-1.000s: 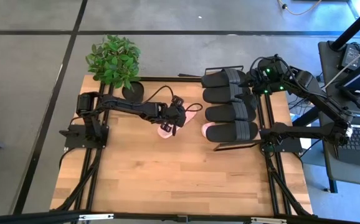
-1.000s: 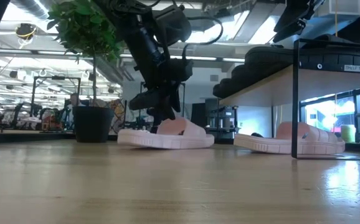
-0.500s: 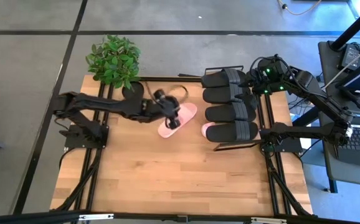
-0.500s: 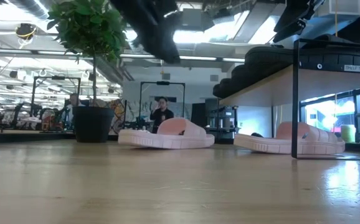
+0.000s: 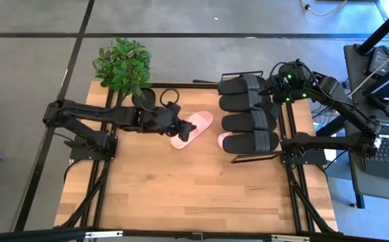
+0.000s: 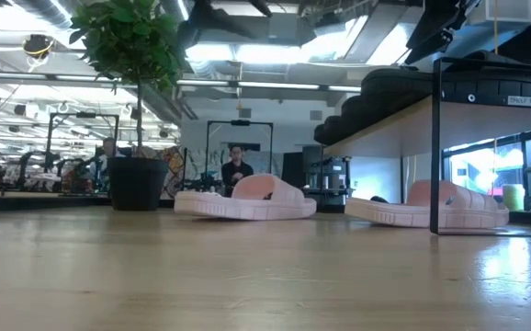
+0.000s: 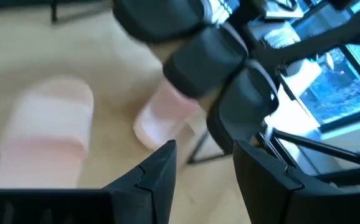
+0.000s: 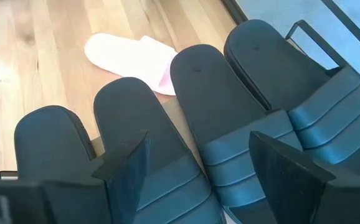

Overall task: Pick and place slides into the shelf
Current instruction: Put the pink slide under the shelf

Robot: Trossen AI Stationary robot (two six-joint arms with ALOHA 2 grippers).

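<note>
Shelf (image 5: 285,128): stood at the right side of the table; its wooden top is almost wholly covered by slides.
Black slides (image 5: 248,113): four are laid side by side on the shelf top, straps towards the right arm; in the right wrist view (image 8: 186,118) they are seen packed edge to edge.
Pink slide on table (image 5: 192,129): lying flat on the tabletop, left of the shelf and apart from it, strap up (image 6: 247,197); nothing is gripped around it.
Second pink slide (image 5: 224,140): mostly tucked under the shelf top, only one end seen from above; in the low view (image 6: 431,206) it is resting on the tabletop at the black frame post.
Left gripper (image 5: 180,127): held high above the table, well clear of the loose pink slide; fingers (image 7: 158,171) are spread with nothing between them.
Right gripper (image 5: 275,91): parked over the back of the shelf, above the black slides; fingers are spread apart and empty.
Potted plant (image 5: 122,65): at the far left corner, close to the left arm's reach path.
Step judged: the last loose slide is not yet grasped.
Risk 1: the strap could be missed and the sole pushed across the wood if the fingers are closed off-centre.
Risk 2: the frame post or the slide already below could be struck on insertion, since little room is left.
Risk 3: the black slides could be dislodged if the shelf is bumped.
</note>
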